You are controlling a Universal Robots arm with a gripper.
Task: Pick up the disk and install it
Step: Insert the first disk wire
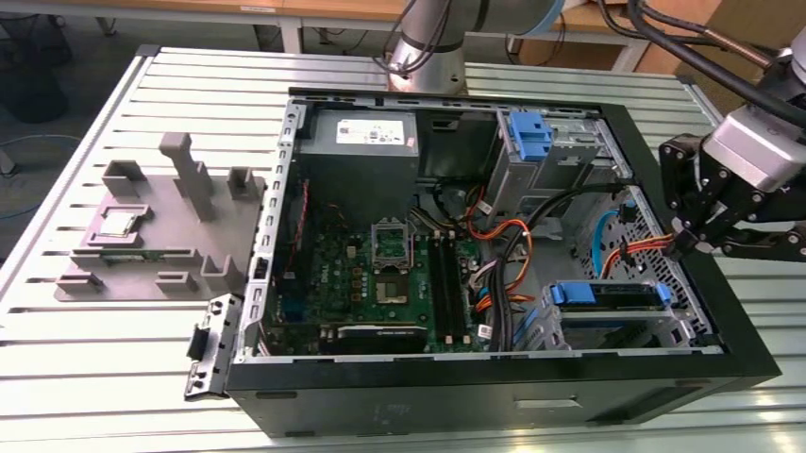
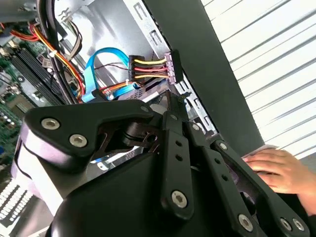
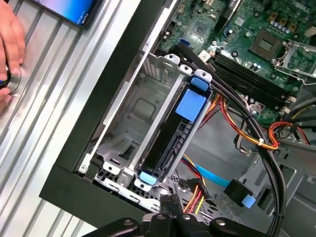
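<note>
The disk (image 1: pixel 605 295) sits on edge in the metal drive cage (image 1: pixel 674 326) at the case's front corner on the exterior view's right, its blue rail tab up. In the first wrist view the disk (image 3: pixel 170 145) shows a dark side face and blue end tabs, between the cage walls (image 3: pixel 143 106). My gripper (image 1: pixel 685 249) hangs over the case's wall on the exterior view's right, above and behind the cage, apart from the disk. Its fingertips (image 3: pixel 171 203) are shut on a yellow-red power connector. In the second wrist view the gripper (image 2: pixel 169 98) holds the yellow-red power connector (image 2: pixel 153 66).
The open black computer case (image 1: pixel 504 387) lies on a slatted metal table (image 1: pixel 101 377). Inside are the motherboard (image 1: pixel 377 274), the power supply (image 1: pixel 365 137), a second blue-tabbed bay (image 1: pixel 529 132) and loose cables (image 1: pixel 504 245). A grey fixture holding a chip (image 1: pixel 120 224) stands at the left. A person's hand (image 2: pixel 276 170) rests beside the case.
</note>
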